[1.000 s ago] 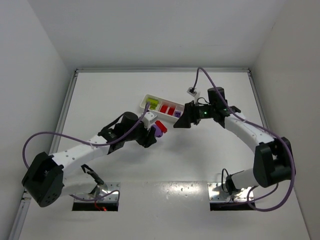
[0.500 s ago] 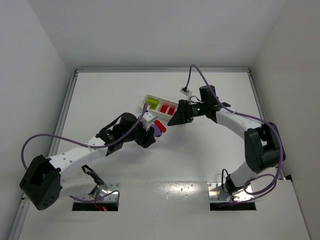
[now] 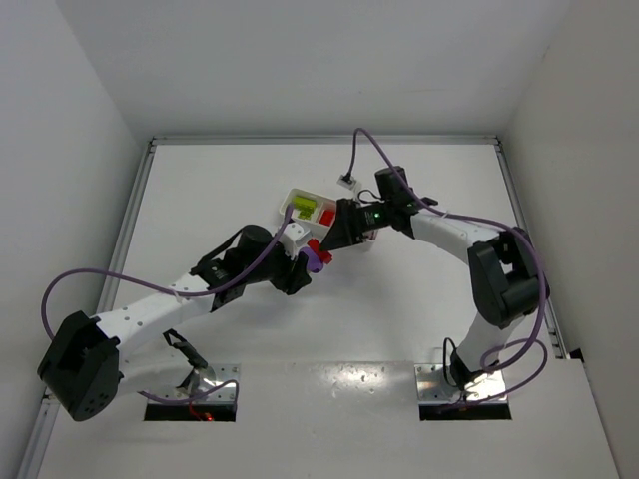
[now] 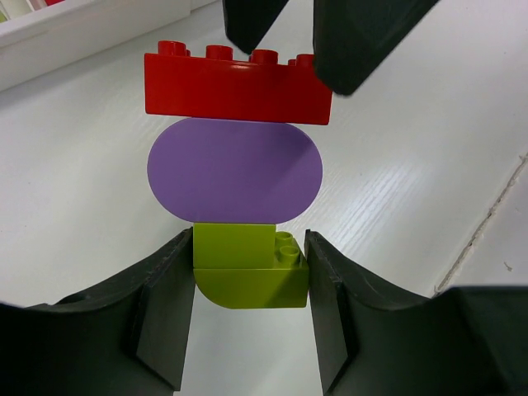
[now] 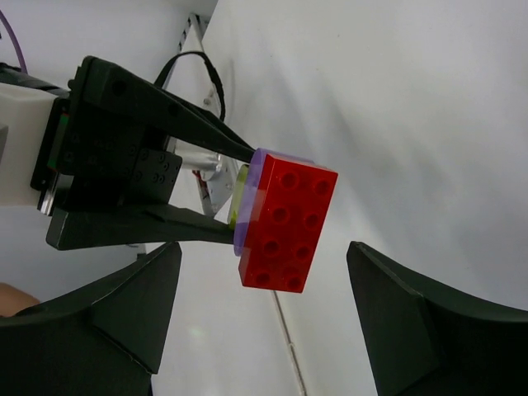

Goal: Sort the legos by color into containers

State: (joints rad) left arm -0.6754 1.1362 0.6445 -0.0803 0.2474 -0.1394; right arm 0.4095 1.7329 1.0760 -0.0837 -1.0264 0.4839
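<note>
While the left gripper (image 4: pixel 250 247) stays clamped on the yellow-green plastic brick (image 4: pixel 247 266) at the base of a three-piece stack, held over the middle of the tabletop (image 3: pixel 399 309) just beside the near rim of the long white plastic tray (image 3: pixel 289 201), the purple oval plate (image 4: pixel 233 171) and red studded brick (image 4: pixel 235 89) stick out beyond it. The right gripper (image 5: pixel 264 256), jaws apart, has swung in from the right and now brackets the red brick without touching it, apparently ready to pull it off for sorting.

Robotics lab cell. We list: white table (image 3: pixel 399 319), plain white walls (image 3: pixel 300 60) around it, two cabled arms (image 3: pixel 150 304) bolted at its near edge.
</note>
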